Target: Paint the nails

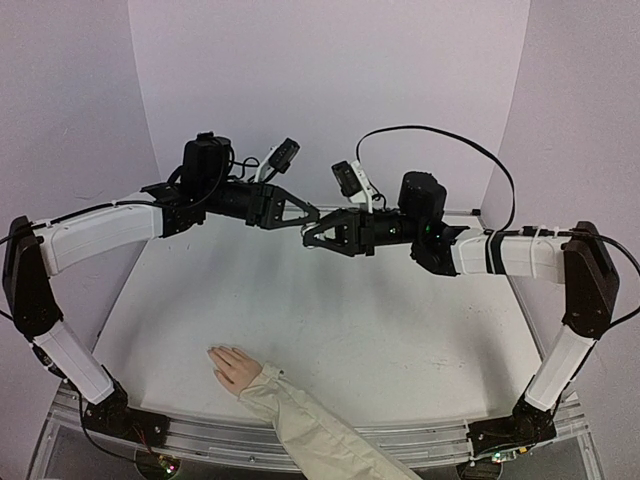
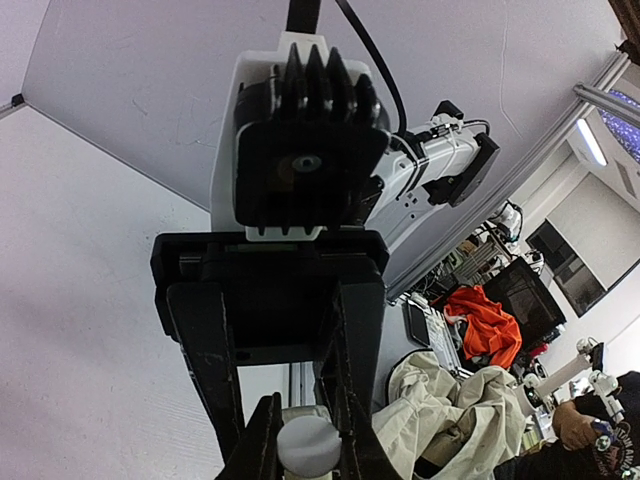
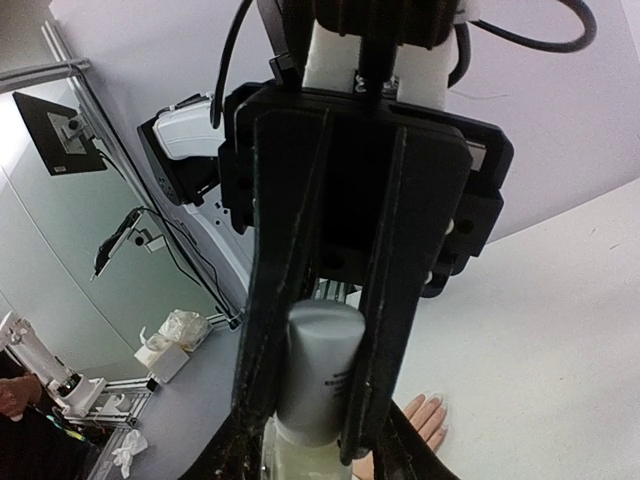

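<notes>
Both arms meet in mid-air above the far middle of the table [image 1: 420, 330]. The left claw [image 1: 314, 214] is clamped on the small white bottle [image 3: 318, 370], and the right claw [image 1: 307, 238] grips its other end. The nails [image 1: 213, 352] tip the mannequin hand [image 1: 234, 368], which lies flat at near left.

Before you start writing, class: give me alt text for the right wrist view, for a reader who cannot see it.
The right gripper is clamped on a grey cylinder with small print, seen from close above. At the lower right, fingertips of a pale pink mannequin hand lie on the white table.
</notes>
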Action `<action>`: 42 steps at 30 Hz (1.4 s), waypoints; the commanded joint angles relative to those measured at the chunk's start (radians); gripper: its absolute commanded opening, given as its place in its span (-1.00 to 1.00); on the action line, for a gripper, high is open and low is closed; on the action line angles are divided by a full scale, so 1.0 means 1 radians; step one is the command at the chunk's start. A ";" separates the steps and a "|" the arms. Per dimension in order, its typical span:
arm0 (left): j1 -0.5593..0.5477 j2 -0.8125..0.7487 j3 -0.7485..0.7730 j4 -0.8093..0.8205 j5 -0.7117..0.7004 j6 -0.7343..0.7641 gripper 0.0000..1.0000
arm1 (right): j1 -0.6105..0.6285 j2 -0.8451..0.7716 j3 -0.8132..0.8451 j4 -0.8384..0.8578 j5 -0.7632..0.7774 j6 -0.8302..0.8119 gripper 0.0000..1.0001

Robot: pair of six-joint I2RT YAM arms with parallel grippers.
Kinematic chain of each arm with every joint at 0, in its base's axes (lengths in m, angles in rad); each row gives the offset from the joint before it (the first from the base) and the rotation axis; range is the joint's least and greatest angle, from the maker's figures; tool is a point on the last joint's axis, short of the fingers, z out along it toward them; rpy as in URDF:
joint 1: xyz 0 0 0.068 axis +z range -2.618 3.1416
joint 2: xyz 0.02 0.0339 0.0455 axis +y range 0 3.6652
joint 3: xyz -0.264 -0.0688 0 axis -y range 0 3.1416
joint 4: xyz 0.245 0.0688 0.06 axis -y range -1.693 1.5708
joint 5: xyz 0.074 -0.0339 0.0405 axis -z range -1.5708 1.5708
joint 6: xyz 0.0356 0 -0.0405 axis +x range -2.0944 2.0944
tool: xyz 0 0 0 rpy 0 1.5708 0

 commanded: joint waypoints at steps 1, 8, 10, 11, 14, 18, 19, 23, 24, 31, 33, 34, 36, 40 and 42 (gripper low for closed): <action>0.007 -0.056 0.053 0.016 0.021 0.026 -1.00 | -0.005 -0.015 0.036 0.058 -0.040 -0.006 -0.25; 0.007 -0.050 0.057 0.010 0.024 0.026 -1.00 | -0.005 -0.001 0.049 0.059 -0.042 -0.008 -0.47; 0.007 -0.047 0.059 0.010 0.024 0.026 -1.00 | -0.004 0.003 0.055 0.060 -0.042 -0.008 -0.67; 0.007 -0.047 0.059 0.010 0.023 0.026 -1.00 | -0.004 0.004 0.059 0.061 -0.040 -0.009 -0.79; 0.007 -0.047 0.058 0.003 0.003 0.025 -1.00 | -0.004 -0.007 0.056 0.058 0.009 -0.029 -1.00; 0.004 -0.064 0.061 -0.126 -0.185 0.074 -1.00 | -0.001 -0.063 0.034 -0.087 0.330 -0.162 -1.00; -0.002 -0.070 0.067 -0.184 -0.286 0.099 -1.00 | 0.006 -0.084 0.016 -0.110 0.490 -0.195 -1.00; -0.077 -0.066 0.157 -0.480 -0.928 0.088 -1.00 | 0.117 -0.119 -0.036 -0.123 1.406 -0.363 -1.00; -0.082 -0.063 0.171 -0.514 -1.017 0.043 -1.00 | 0.143 -0.093 -0.038 -0.087 1.562 -0.401 -1.00; -0.091 -0.030 0.220 -0.525 -1.120 -0.084 -1.00 | 0.160 0.018 0.052 0.027 1.637 -0.480 -1.00; -0.089 -0.033 0.232 -0.516 -1.072 -0.059 -0.82 | 0.159 0.005 0.048 0.027 1.558 -0.471 -1.00; -0.090 -0.045 0.227 -0.502 -1.060 -0.046 -0.57 | 0.157 -0.009 0.038 0.027 1.502 -0.471 -1.00; -0.083 -0.088 0.178 -0.438 -0.996 -0.021 0.01 | 0.150 -0.050 0.007 0.024 1.379 -0.471 -1.00; 0.015 -0.200 0.032 -0.250 -0.722 -0.037 0.53 | 0.113 -0.168 -0.067 -0.004 1.097 -0.424 -1.00; 0.072 -0.232 -0.032 -0.136 -0.531 -0.063 0.60 | 0.041 -0.217 -0.080 -0.023 0.821 -0.348 -1.00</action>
